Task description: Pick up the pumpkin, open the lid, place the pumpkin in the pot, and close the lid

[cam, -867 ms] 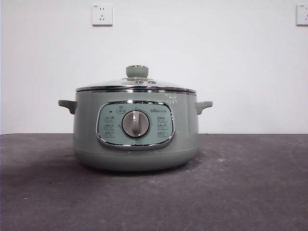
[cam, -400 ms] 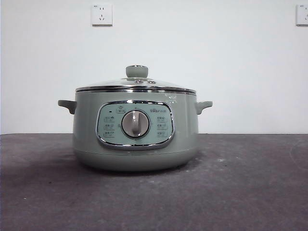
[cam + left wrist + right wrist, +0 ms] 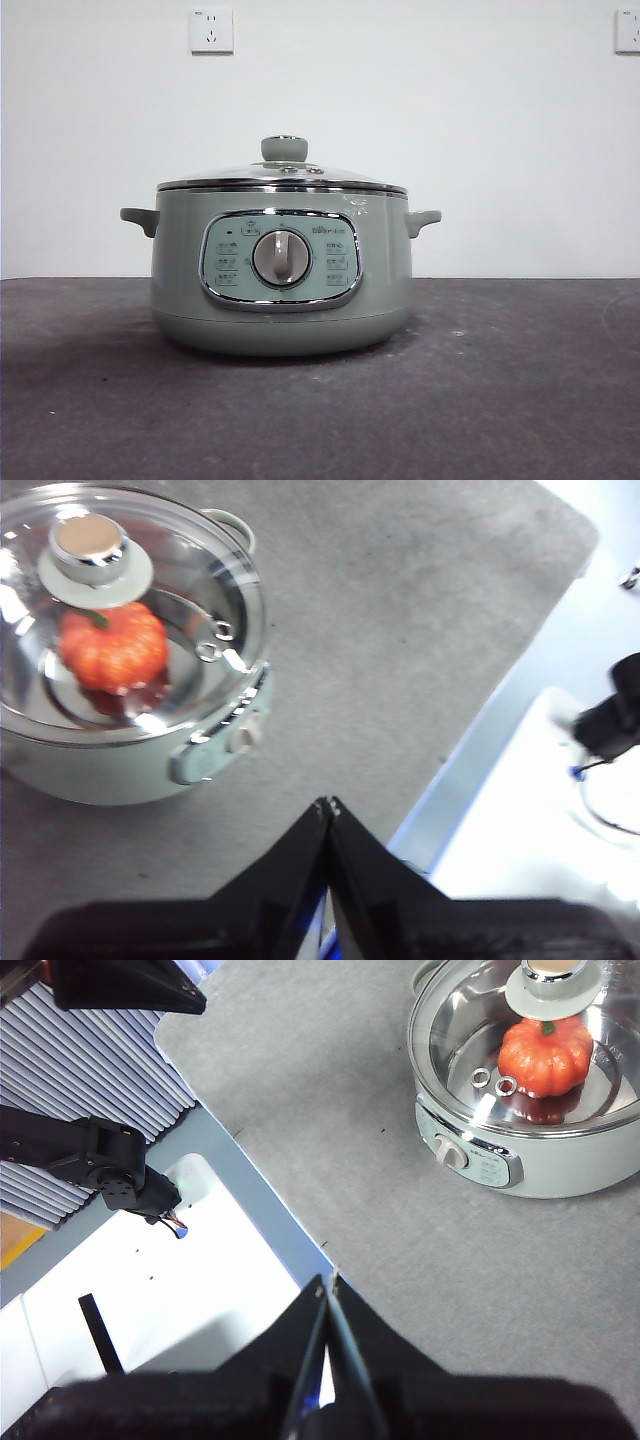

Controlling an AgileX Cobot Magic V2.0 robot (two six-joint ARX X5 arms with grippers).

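Nothing is being changed since a second ago: pumpkin [image 3: 113, 648] is being kept under the seated lid [image 3: 284, 175] in the pot [image 3: 280, 265], both the left gripper [image 3: 328, 805] and the right gripper [image 3: 327, 1282] are being held pressed together and empty, so the task is being judged done.

Lab test bench, bare white wall [image 3: 420, 120], grey mat [image 3: 320, 400], wall sockets [image 3: 212, 30]

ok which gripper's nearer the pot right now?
Hard to call; left looks slightly nearer. The left gripper is shut, off the pot on its dial side. The right gripper is shut too, back from the same front, near the table edge. Neither touches it.
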